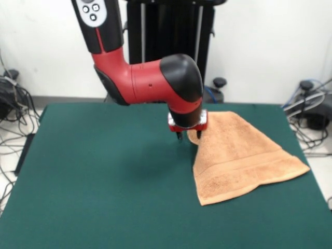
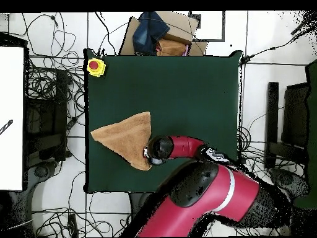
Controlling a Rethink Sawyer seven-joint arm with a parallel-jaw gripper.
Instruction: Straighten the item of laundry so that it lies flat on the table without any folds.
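The item of laundry (image 1: 241,155) is a peach-orange towel lying on the right part of the green table (image 1: 104,176). It is folded over itself into a rough triangle, with a woven band near its front edge. My gripper (image 1: 189,136) hangs just above the table at the towel's far-left corner. Its two fingers stand apart, so it is open. One fingertip (image 1: 198,136) is at the towel's edge and the other is over bare felt. In the overhead view the towel (image 2: 127,139) lies by the table's left edge, and the arm's wrist (image 2: 162,147) hides the gripper.
A yellow box with a red button (image 2: 95,66) sits on the table's corner. A cardboard box with blue cloth (image 2: 158,34) stands beyond the far edge. Cables and equipment (image 1: 311,109) ring the table. The table edge (image 2: 86,155) runs close to the towel.
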